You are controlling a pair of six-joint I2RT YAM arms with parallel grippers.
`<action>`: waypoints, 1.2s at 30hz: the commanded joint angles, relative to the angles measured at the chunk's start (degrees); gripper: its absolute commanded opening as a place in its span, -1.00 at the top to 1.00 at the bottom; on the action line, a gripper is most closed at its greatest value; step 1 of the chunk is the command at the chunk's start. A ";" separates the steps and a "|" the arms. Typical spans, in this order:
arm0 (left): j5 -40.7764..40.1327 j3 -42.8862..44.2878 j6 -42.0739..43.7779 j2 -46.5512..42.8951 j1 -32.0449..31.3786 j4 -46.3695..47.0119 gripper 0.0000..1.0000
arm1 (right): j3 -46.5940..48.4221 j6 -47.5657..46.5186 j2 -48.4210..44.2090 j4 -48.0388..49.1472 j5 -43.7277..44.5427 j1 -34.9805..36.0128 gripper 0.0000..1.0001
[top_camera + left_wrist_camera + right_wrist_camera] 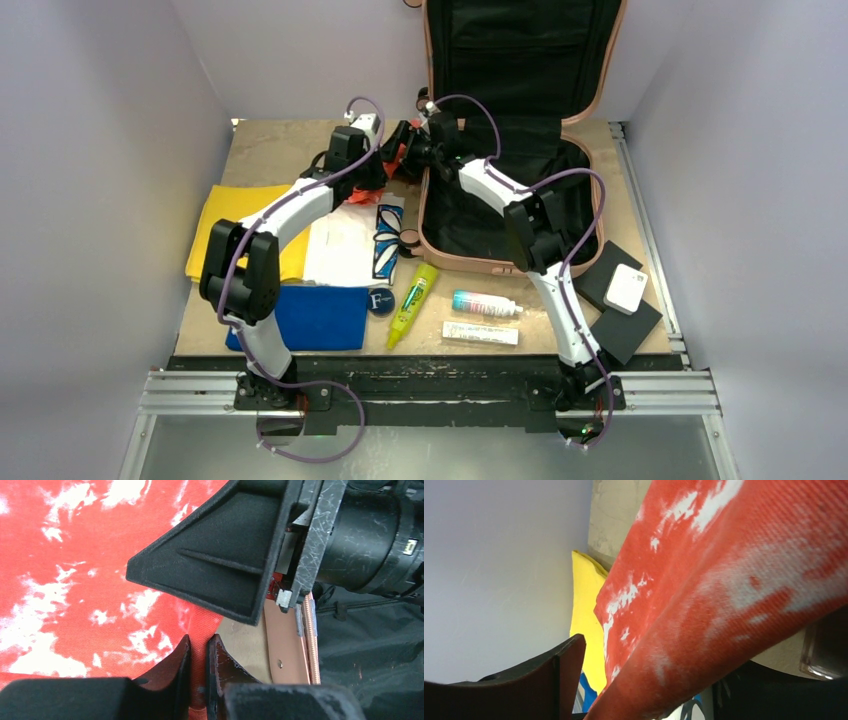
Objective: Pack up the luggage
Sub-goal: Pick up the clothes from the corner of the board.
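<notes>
Top external view shows a flat tan wooden table (270,150) closed in by plain pale grey walls (100,150) on the left, right and far sides, with silver metal rails (450,395) along its near edge. The large salmon-pink hard-shell suitcase (470,263) lies open on the far right part of the table. Its lid (520,50), lined in black, stands upright against the far wall. Both arms reach to the left rim of the suitcase. The left gripper (199,647) is closed tight on a red cloth with white blotches (75,580); a fold of the fabric is pinched between its fingers. The right gripper (699,630) has its jaws wide apart and the same cloth passes between them; one finger (559,672) is clearly apart from the fabric. On the left part of the table lie a folded yellow cloth (235,215) and, nearer, a folded blue cloth (320,315). Two flat black square pads (635,330) lie at the near right, near the suitcase.
</notes>
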 commanded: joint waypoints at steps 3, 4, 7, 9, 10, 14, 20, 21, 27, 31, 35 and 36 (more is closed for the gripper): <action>9.21 0.43 -4.64 -2.99 -1.70 2.22 1.00 | 2.30 -1.60 0.91 2.19 2.47 0.21 -0.12; 9.76 0.56 -4.70 -2.98 -1.70 2.23 1.00 | 2.36 -1.69 0.82 2.69 2.05 0.20 0.06; 12.08 1.35 -3.30 -3.21 -1.61 1.52 0.61 | 3.30 -2.59 0.37 3.65 0.68 0.21 0.63; 12.97 2.36 -1.28 -3.60 -1.61 0.07 0.02 | 4.42 -3.58 -0.22 3.76 0.29 0.16 0.93; 12.79 2.98 -0.14 -3.78 -1.55 -1.18 -0.22 | 4.96 -4.11 -0.50 3.91 -0.08 0.20 1.00; 11.67 4.26 3.86 -6.20 0.19 -4.34 -0.60 | 6.67 -5.63 -2.08 4.03 -1.52 0.21 1.00; 16.07 5.78 3.86 -12.19 8.28 -4.82 -0.80 | 6.97 -7.78 -5.44 1.36 -2.15 0.21 1.00; 15.95 6.30 3.83 -12.93 9.58 -5.14 -0.81 | 6.98 -8.19 -6.34 0.95 -2.16 0.21 1.00; 10.67 7.77 4.97 -17.38 15.78 -7.73 -0.92 | 5.68 -10.73 -13.72 -4.09 -1.45 -0.12 1.00; 10.01 5.38 5.69 -20.36 18.92 -7.57 -0.97 | 2.56 -11.94 -19.77 -6.80 -1.78 -1.24 1.00; 10.27 3.60 6.62 -21.75 20.97 -8.72 -0.97 | -3.59 -16.27 -27.06 -10.42 -1.63 -2.90 1.00; 10.27 3.26 6.93 -21.91 21.96 -9.02 -0.98 | -5.80 -17.81 -29.16 -11.34 -1.32 -3.38 1.00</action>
